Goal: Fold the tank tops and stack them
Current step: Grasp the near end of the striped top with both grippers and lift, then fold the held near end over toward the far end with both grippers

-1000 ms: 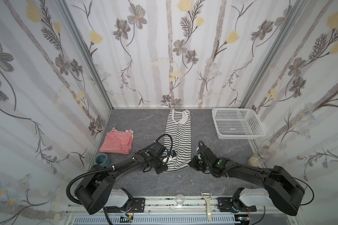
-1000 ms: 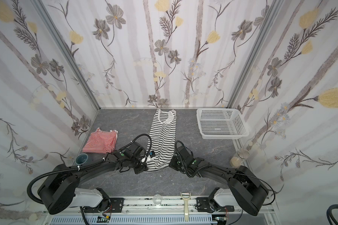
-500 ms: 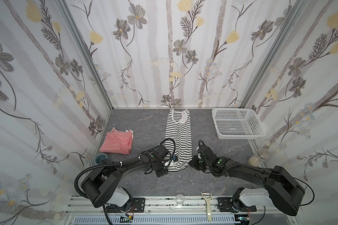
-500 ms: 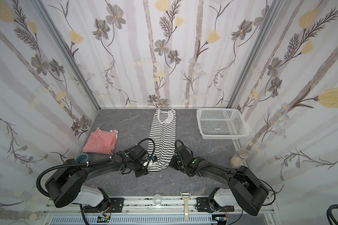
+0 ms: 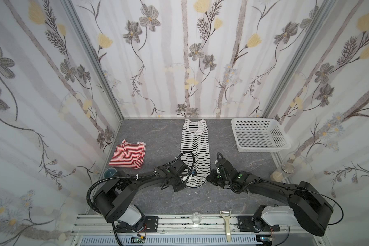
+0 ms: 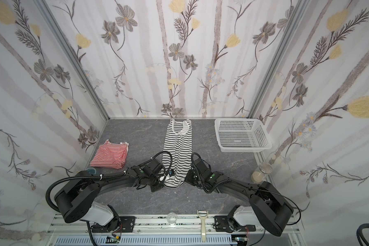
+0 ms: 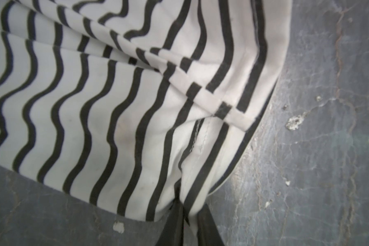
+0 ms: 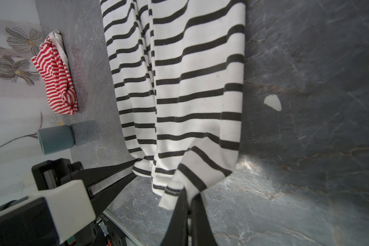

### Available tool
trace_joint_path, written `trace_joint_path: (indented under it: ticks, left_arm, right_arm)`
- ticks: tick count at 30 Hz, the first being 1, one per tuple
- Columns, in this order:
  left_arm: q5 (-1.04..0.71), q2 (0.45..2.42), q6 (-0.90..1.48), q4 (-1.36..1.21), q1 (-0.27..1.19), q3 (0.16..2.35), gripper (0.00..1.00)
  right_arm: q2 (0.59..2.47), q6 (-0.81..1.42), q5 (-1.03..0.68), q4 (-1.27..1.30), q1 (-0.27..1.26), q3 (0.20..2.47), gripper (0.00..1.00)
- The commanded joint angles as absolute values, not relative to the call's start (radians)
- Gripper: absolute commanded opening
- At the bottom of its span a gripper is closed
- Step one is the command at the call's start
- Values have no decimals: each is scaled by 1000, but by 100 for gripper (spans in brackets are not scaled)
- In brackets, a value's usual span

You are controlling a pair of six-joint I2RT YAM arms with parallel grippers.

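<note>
The black-striped white tank top (image 5: 195, 147) (image 6: 178, 144) lies lengthwise down the middle of the table, folded narrow. Both grippers sit at its near hem. My left gripper (image 7: 189, 209) (image 5: 186, 182) is shut on the hem's left corner (image 7: 200, 170). My right gripper (image 8: 190, 196) (image 5: 209, 177) is shut on the hem's right corner, and the cloth bunches up at its tips. In the right wrist view the left gripper (image 8: 135, 168) reaches the hem from the side. The red-and-white striped tank top (image 5: 128, 156) (image 6: 110, 156) (image 8: 55, 78) lies folded at the left.
A white perforated basket (image 5: 262, 148) stands at the back right. A teal cup (image 5: 110, 172) (image 8: 55, 139) sits by the left wall, a glass jar (image 5: 282, 171) by the right wall. A peeler (image 5: 227, 225) and a small glass (image 5: 196, 218) rest on the front rail.
My left gripper has moved a little nearer and to the right, bringing the hem's left corner with it. The right gripper has stayed shut on its corner.
</note>
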State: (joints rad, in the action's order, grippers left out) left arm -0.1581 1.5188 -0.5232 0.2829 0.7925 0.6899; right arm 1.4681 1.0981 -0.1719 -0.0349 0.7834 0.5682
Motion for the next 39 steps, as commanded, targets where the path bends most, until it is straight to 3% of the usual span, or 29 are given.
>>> trace_joint_path:
  ticks: [1, 4, 12, 24, 39]
  left_arm:
    - [-94, 1541, -553, 365, 798, 678, 9]
    - [-113, 1522, -557, 372, 799, 685, 0]
    - [-446, 1382, -534, 586, 801, 785, 0]
    - [-289, 1352, -530, 615, 748, 927, 0]
    - [-160, 1670, -611, 578, 541, 1287, 0]
  right_arm:
    - [1468, 1092, -172, -3, 779, 578, 0]
    - [1458, 1091, -172, -7, 778, 575, 0]
    - [1344, 1095, -136, -83, 778, 568, 0]
    - [1302, 1042, -152, -159, 721, 695, 0]
    - [1647, 819, -268, -269, 552, 1119, 0]
